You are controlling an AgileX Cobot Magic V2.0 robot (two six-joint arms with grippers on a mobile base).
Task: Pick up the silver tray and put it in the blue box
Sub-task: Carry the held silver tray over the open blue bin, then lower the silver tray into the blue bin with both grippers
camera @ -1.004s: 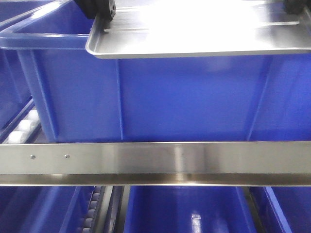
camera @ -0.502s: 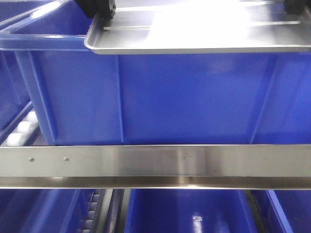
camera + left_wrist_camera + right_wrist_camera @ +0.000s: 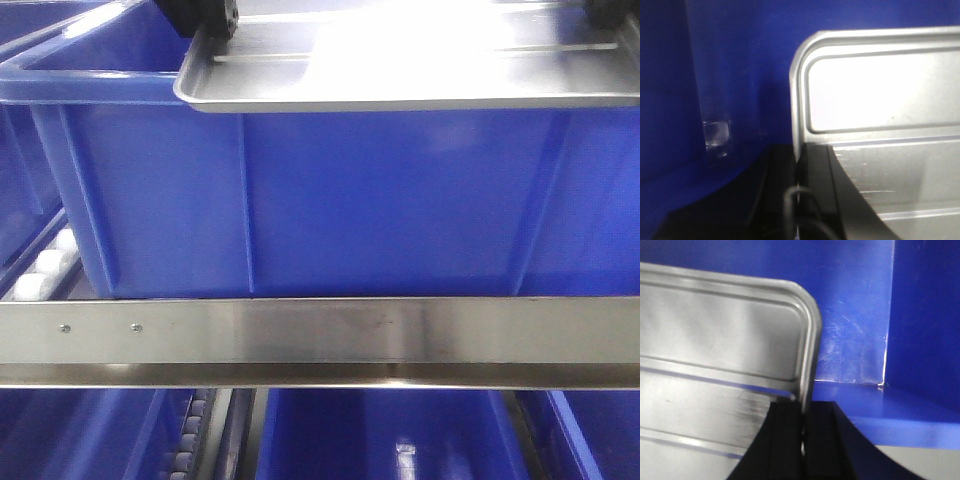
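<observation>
The silver tray (image 3: 400,70) hangs level at the top of the blue box (image 3: 380,200), its front rim overlapping the box's front rim. My left gripper (image 3: 205,22) is shut on the tray's left edge. In the left wrist view the left gripper (image 3: 799,167) pinches the tray (image 3: 880,100) rim, with the blue box's inside (image 3: 730,75) behind. My right gripper (image 3: 608,12) is only partly seen at the top right. The right wrist view shows the right gripper (image 3: 804,415) shut on the tray (image 3: 715,350) right rim above the box floor (image 3: 865,405).
A steel shelf rail (image 3: 320,338) runs across the front below the box. White rollers (image 3: 45,262) sit at the left. More blue crates (image 3: 380,435) stand on the level beneath and at the far left (image 3: 20,170).
The tray has come up slightly between the earliest frame and half a second ago, closer to the box rim. Since then nothing has visibly moved.
</observation>
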